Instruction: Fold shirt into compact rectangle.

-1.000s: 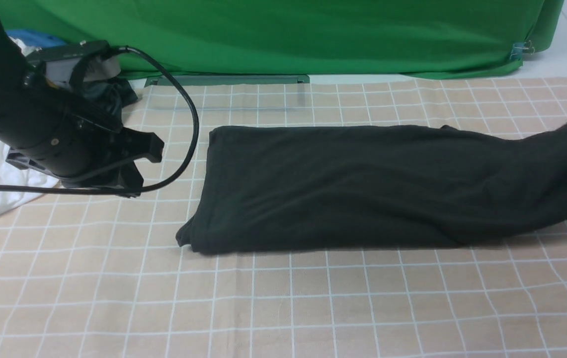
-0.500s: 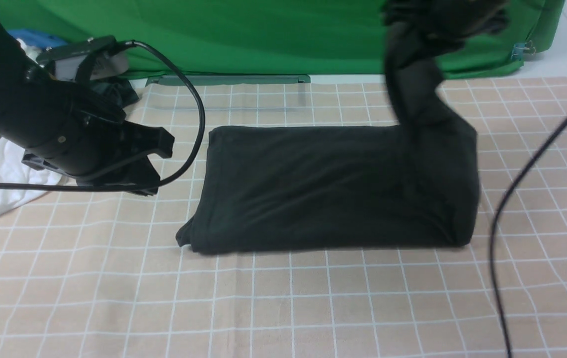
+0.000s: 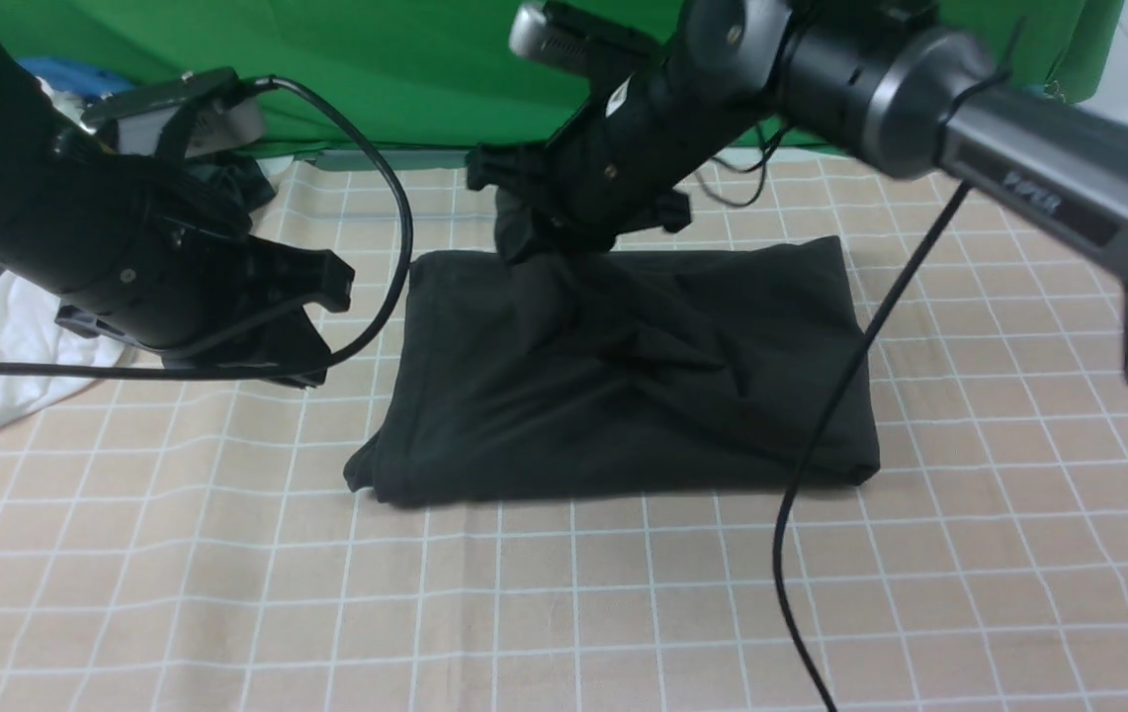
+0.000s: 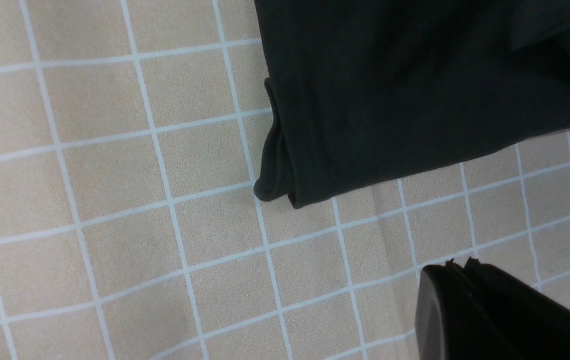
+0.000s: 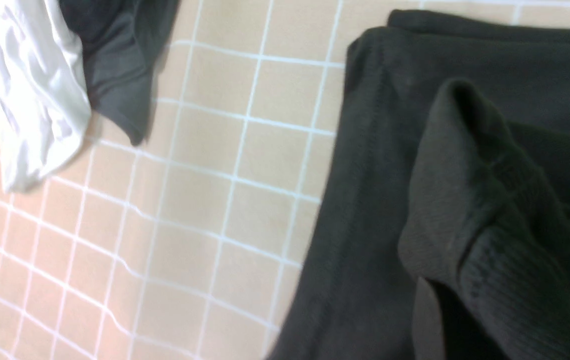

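The black shirt (image 3: 623, 396) lies mid-table as a folded block, its top layer rumpled. My right gripper (image 3: 529, 232) hovers over the far left corner, shut on a bunched end of the shirt. In the right wrist view that held end is a ribbed collar fold (image 5: 489, 240) hanging above the lower layers (image 5: 364, 200), and the cloth hides part of the fingers. Just left of the shirt, above the table, my left gripper (image 3: 321, 316) is shut and empty. The left wrist view shows its closed tips (image 4: 457, 265) near the shirt's near left corner (image 4: 285, 185). No graphic shows.
A heap of white (image 3: 10, 336), blue and dark grey garments (image 5: 115, 75) lies at the far left behind my left arm. The right arm's cable (image 3: 821, 445) hangs across the shirt's right side. A green backdrop (image 3: 524, 69) closes the far edge of the checked tablecloth (image 3: 564, 613).
My right arm swept in from the right, carrying the shirt's right end up and over onto the left half, so the long strip is now a shorter block. My left gripper drifted slightly right.
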